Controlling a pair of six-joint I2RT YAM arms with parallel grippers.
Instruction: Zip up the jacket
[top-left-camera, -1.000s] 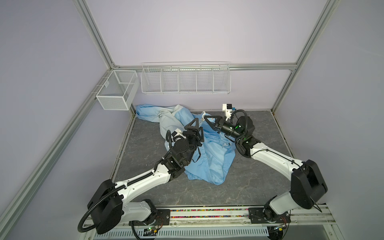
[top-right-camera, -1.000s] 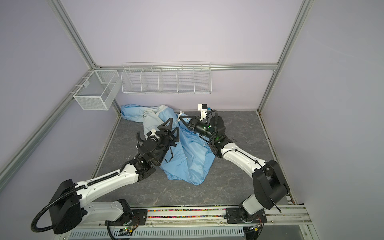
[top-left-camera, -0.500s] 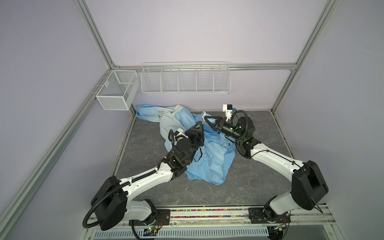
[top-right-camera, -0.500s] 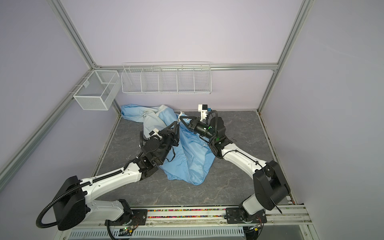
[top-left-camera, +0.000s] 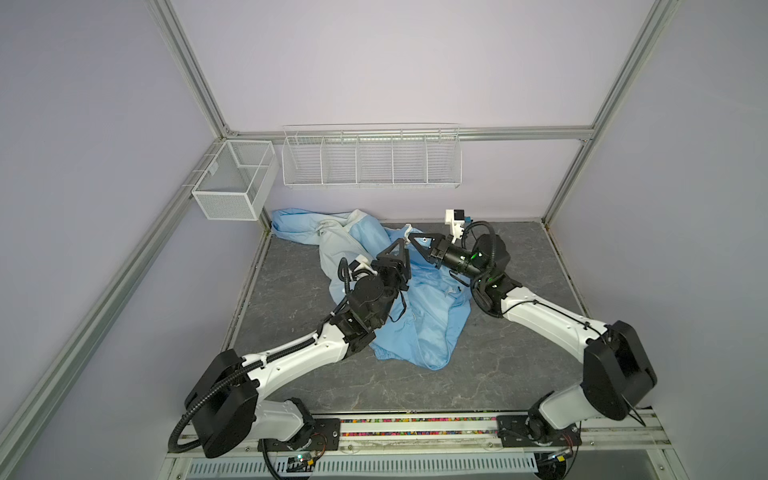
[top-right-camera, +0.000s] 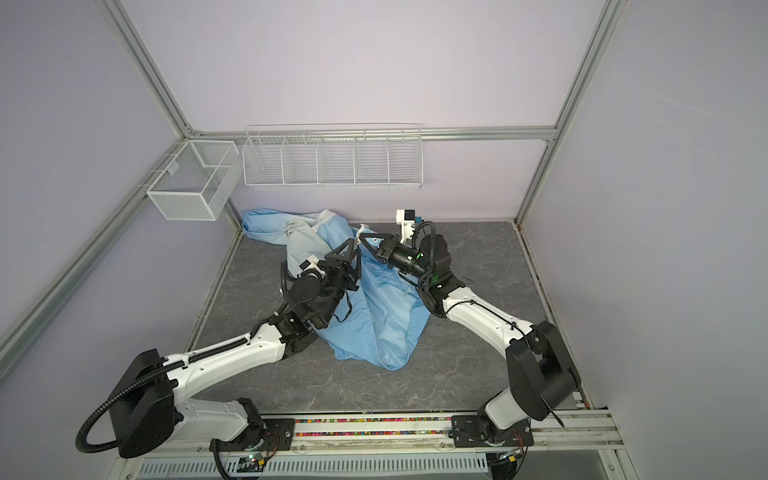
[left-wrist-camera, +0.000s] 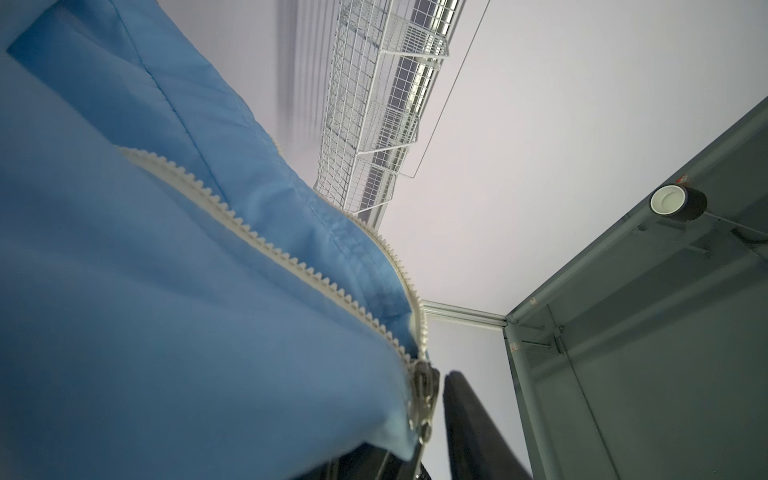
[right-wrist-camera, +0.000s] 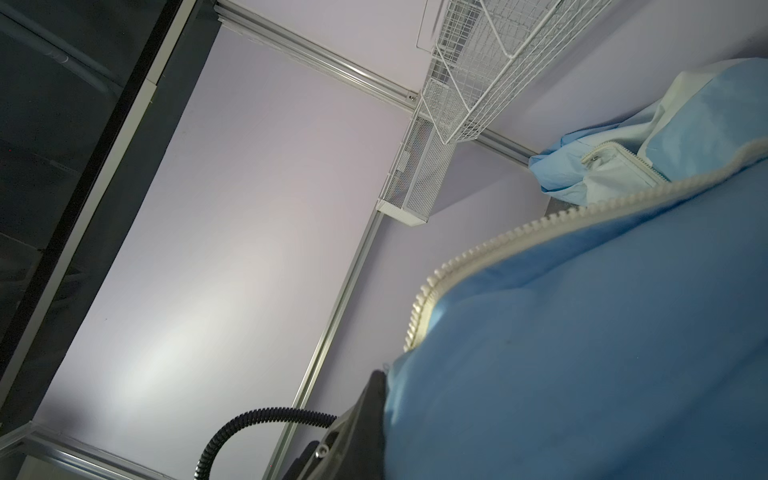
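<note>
Far centre of bench (top-left-camera: 498, 365): jacket (top-left-camera: 419, 316), light blue, crumpled, one part trailing to the far-left corner, near hem toward the middle.
Left gripper (top-left-camera: 401, 246): over the jacket's middle, jaws partly apart. The slider (left-wrist-camera: 423, 386) of the cream zipper (left-wrist-camera: 291, 262) sits between them, with a gap beside the one visible finger (left-wrist-camera: 465, 415).
Right gripper (top-left-camera: 412, 238): tip just beside the left one, closed tight, pinching the jacket's raised zipper edge; fabric drapes over it.
</note>
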